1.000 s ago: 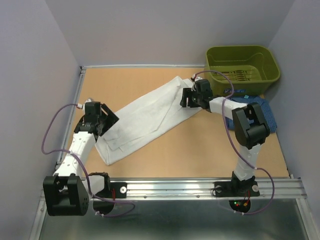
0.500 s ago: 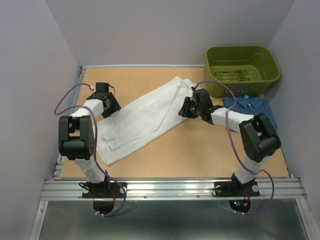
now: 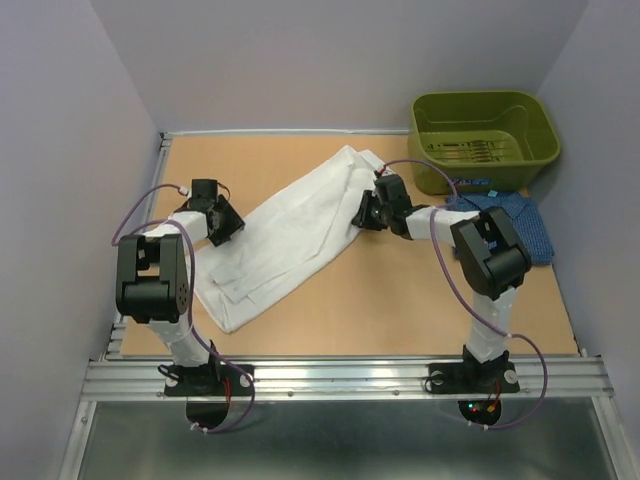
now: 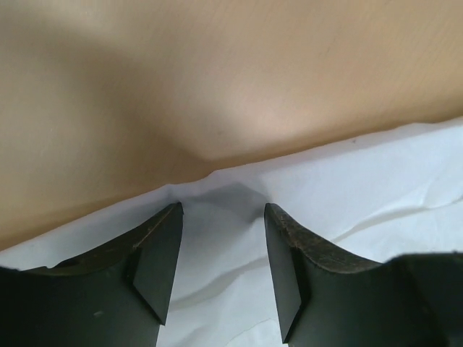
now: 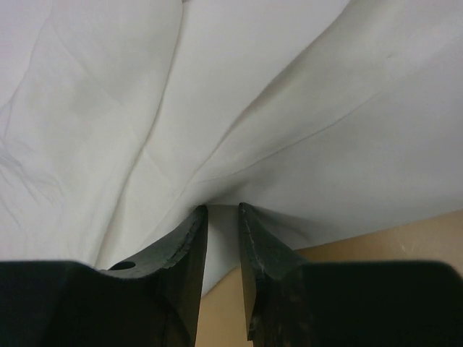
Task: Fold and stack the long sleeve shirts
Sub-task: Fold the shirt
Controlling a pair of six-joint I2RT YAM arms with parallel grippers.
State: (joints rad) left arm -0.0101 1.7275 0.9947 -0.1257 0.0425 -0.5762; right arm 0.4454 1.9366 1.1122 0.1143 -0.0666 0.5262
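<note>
Spanning the tan worktop (image 3: 380, 300) between pale lilac walls (image 3: 300, 60), the white shirt (image 3: 290, 225) lies diagonally; left jaws stand apart astride its edge, right jaws pinch a fold

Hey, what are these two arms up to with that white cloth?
Two robot arms are working on a white shirt lying in a long strip across the table. The right fingers pinch a fold at its right edge; the left fingers stand open over its left edge, not gripping. A dark blue shirt waits beside the green bin.
</note>
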